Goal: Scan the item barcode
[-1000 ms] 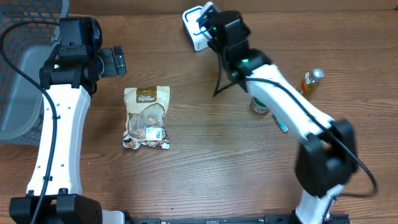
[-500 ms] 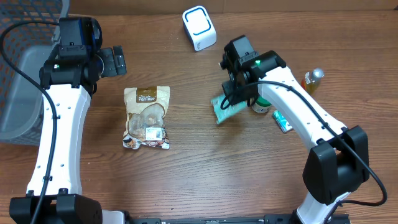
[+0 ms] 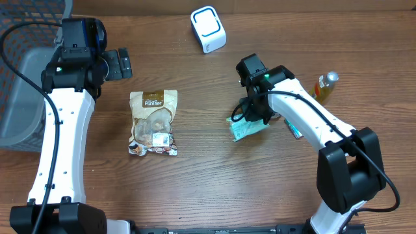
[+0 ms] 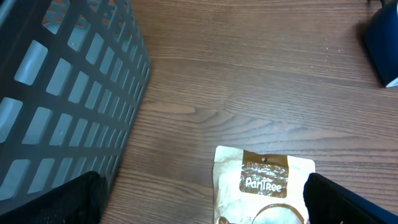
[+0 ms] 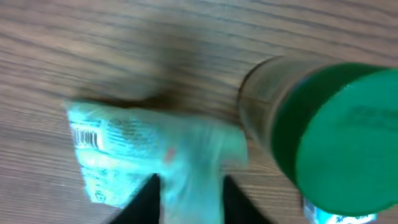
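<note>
A green packet (image 3: pixel 246 130) lies flat on the wooden table below my right gripper (image 3: pixel 257 116). The right wrist view shows the packet (image 5: pixel 155 155) blurred, with a barcode (image 5: pixel 87 137) on its left end. It is wider than the gap of my right gripper (image 5: pixel 189 205), whose fingers stand apart over it, so the gripper is open. The white scanner with a blue ring (image 3: pixel 208 28) stands at the back of the table. My left gripper (image 3: pixel 120 64) hovers wide open at the left, nothing between its fingers (image 4: pixel 68 199).
A tan snack pouch (image 3: pixel 153 122) lies under the left gripper (image 4: pixel 199 208), seen as the pouch (image 4: pixel 264 186) close up. A grey basket (image 3: pixel 26 97) sits at the far left. A green-capped jar (image 5: pixel 329 137), a yellow bottle (image 3: pixel 326 86) and another small pack (image 3: pixel 294 127) stand right of the packet.
My right arm carried the green packet from near the scanner down to the table beside the jar, and its fingers have parted. The left arm has not moved.
</note>
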